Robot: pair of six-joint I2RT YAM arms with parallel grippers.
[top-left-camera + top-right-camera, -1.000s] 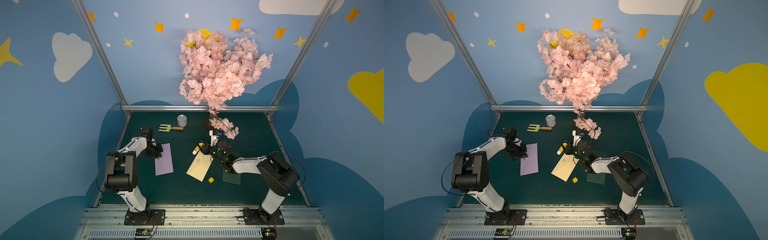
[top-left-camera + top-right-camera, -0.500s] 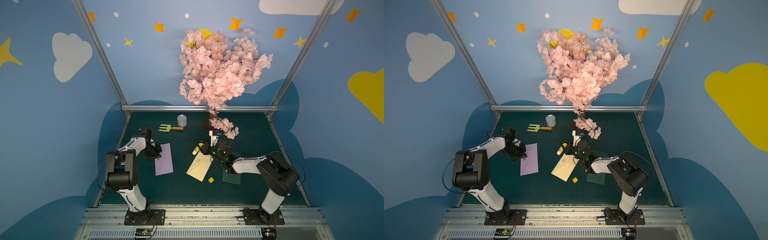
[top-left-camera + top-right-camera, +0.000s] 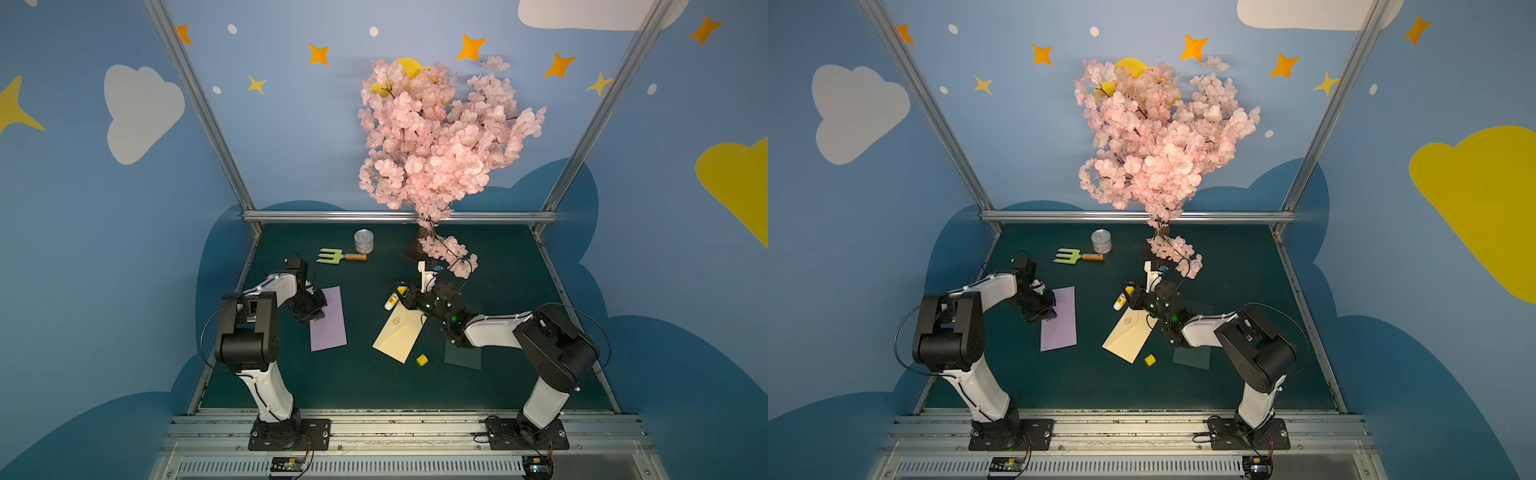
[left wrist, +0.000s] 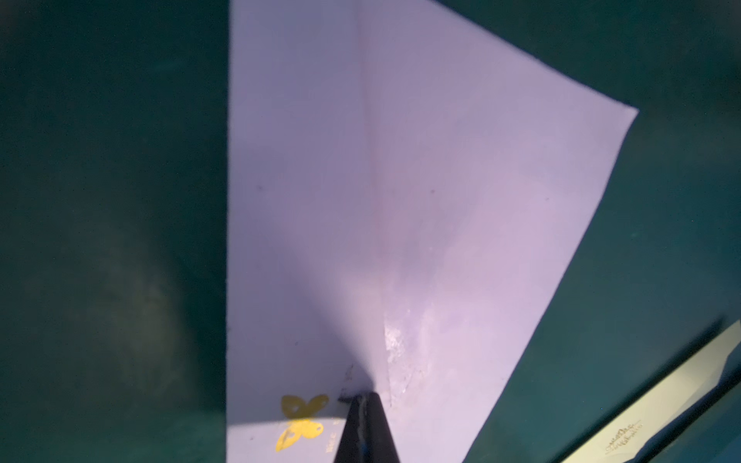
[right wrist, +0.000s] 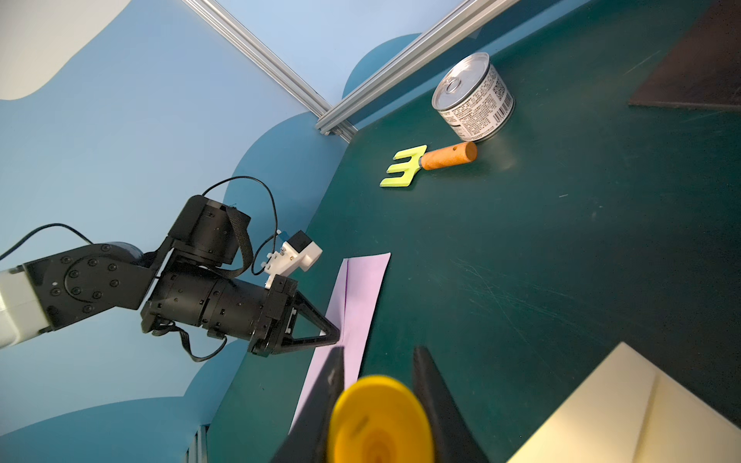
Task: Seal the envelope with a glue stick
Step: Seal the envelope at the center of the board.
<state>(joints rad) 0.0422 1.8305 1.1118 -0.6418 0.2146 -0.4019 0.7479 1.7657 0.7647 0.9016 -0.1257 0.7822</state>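
Forward, right arm [image 3: 494, 332] low (pincer [image 5: 378, 354] around glue stick [image 3: 391, 300])

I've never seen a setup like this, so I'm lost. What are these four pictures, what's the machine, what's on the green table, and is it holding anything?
It is two robot arms bolted at the front of a table. The two wide pictures come from two cameras overhead, nearly the same view. The other two come from a camera on each wrist. The right arm's fingers are shut on a yellow glue stick, its cap lying loose beside the cream envelope. The left arm's fingers are shut, tips at a lilac envelope. Also there: a dark green envelope, a can, a garden fork and a pink blossom tree.
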